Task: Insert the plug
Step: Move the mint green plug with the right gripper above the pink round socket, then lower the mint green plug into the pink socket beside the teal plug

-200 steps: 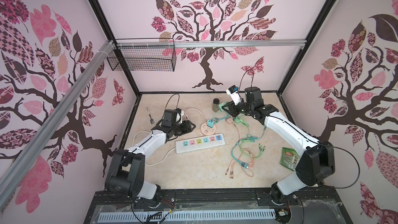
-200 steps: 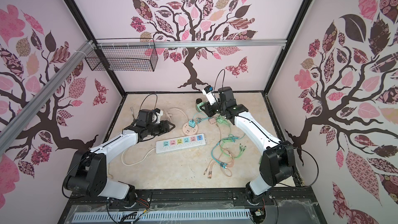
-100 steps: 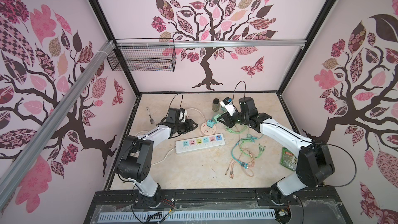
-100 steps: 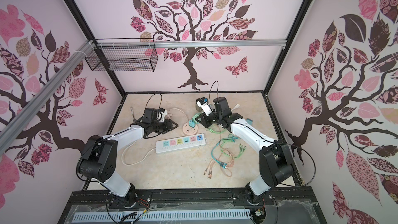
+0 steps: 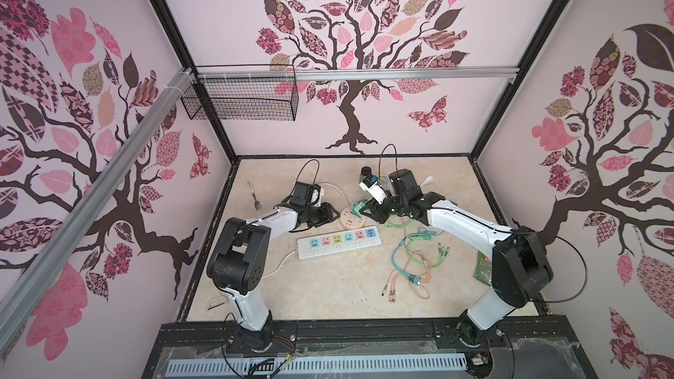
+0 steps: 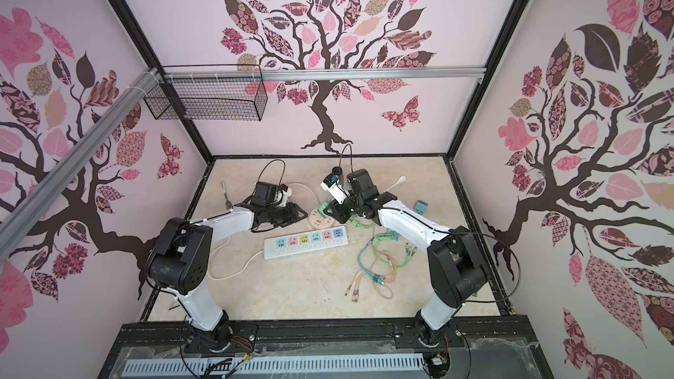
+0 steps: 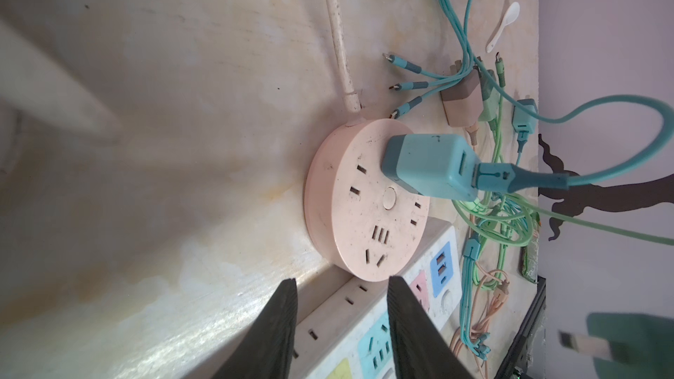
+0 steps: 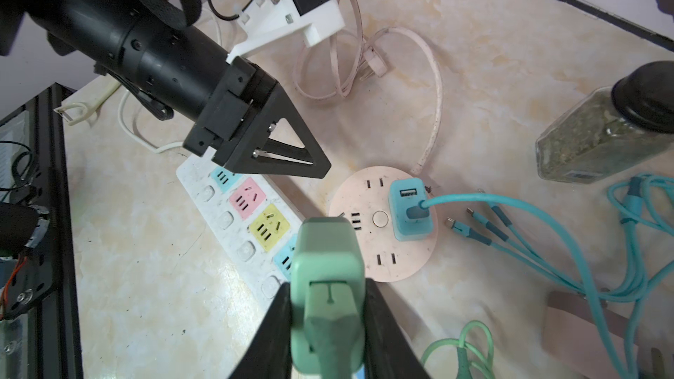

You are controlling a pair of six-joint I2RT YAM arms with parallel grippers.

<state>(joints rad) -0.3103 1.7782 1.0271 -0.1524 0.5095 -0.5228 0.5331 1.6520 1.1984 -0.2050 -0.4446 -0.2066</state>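
**Desk:** What's new at mid-frame?

**Photographer:** The right pincer (image 8: 328, 308), clamped on the green plug (image 8: 328, 260), has swung down and left in both top views. It now hangs over the round pink socket (image 8: 401, 260). The left pincer (image 7: 343, 284) has slid up to the socket's left rim, jaws narrowed but apart, holding nothing.

**Desk:** Meaning?

**Photographer:** Probably the run-in to insertion. The plug is above the socket with its prong in the air, not yet seated. The left pincer looks placed to steady the socket.

**Desk:** Room to work?

**Photographer:** Tight. A blue charger (image 8: 412, 209) fills one outlet, just beside the plug. In a top view the white power strip (image 5: 339, 244) sits hard against the socket's lower edge. Loose cables (image 5: 412, 267) sprawl lower right, and the surface (image 5: 291, 297) at lower centre is bare.
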